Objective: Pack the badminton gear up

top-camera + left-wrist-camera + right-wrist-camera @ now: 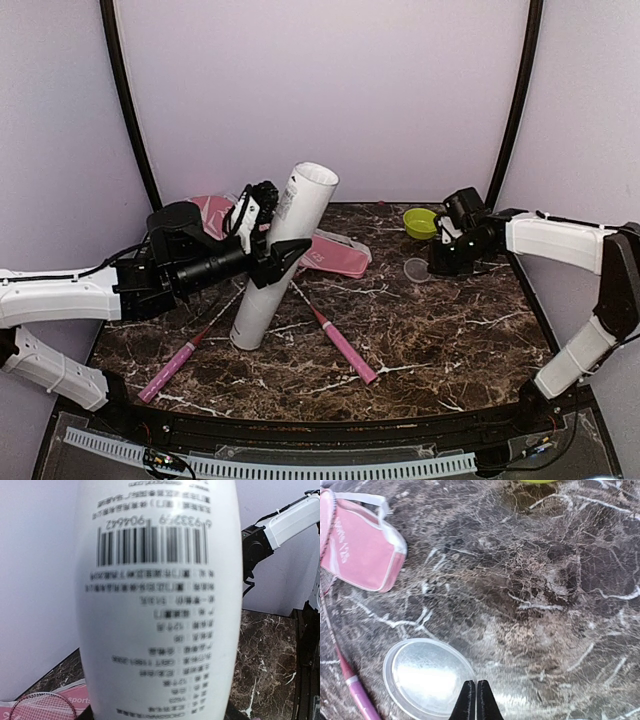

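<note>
Now, left gripper (272, 240): clamps the tall white tube (305, 205), table's ten o'clock, leaning toward one.
Right gripper (476, 700): pinched together, seemingly empty, at the clear lid (427, 677) rim.
Risk: smooth tube slides, topples.

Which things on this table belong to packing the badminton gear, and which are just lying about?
Gear: white tube, pink-handled racket, second racket, pink racket cover, clear lid, probably the tube's.
Lying about: lime-green bowl.
</note>
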You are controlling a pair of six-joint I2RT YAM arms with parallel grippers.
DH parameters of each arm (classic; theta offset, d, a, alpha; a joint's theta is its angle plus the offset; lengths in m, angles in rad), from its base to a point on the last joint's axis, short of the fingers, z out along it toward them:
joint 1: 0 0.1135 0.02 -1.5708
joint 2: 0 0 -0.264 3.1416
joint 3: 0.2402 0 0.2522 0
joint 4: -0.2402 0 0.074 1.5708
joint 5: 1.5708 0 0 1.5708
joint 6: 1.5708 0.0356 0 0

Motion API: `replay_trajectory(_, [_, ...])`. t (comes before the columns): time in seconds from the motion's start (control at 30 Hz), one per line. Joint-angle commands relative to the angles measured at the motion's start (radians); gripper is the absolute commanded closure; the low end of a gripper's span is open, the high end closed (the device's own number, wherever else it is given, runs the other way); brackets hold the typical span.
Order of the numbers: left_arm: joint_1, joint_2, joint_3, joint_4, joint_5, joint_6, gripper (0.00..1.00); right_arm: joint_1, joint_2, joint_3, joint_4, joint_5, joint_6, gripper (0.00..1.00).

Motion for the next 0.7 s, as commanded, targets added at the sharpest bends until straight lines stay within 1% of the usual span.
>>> replay_trajectory(0.0, [0.0, -0.014, -0.067, 0.258, 0.018, -0.14, 0.45, 0.004, -0.122, 0.026, -0.085, -0.034, -0.032, 1.0])
replay_trajectory(0.13, [0.0, 0.009, -0.101, 0.346, 0.04, -0.182, 0.45, 0.005, -0.211, 0.036, -0.137, -0.086, -0.035, 1.0])
replay_trajectory(0.27, [0.0, 0.032, -0.167, 0.523, 0.073, -0.216, 0.45, 0.008, -0.267, 0.042, -0.167, -0.114, -0.026, 1.0])
replay_trajectory(0.33, [0.0, 0.051, -0.17, 0.569, 0.09, -0.221, 0.45, 0.009, -0.289, 0.036, -0.17, -0.122, -0.017, 1.0])
replay_trajectory(0.4, [0.0, 0.078, -0.181, 0.631, 0.118, -0.212, 0.45, 0.011, -0.308, 0.029, -0.171, -0.122, -0.007, 1.0])
replay_trajectory(0.5, [0.003, 0.139, -0.218, 0.768, 0.128, -0.22, 0.44, 0.013, -0.33, 0.018, -0.168, -0.119, 0.007, 1.0])
replay_trajectory(0.67, [0.007, 0.203, -0.218, 0.853, 0.162, -0.256, 0.44, 0.016, -0.353, 0.009, -0.166, -0.127, 0.015, 1.0])
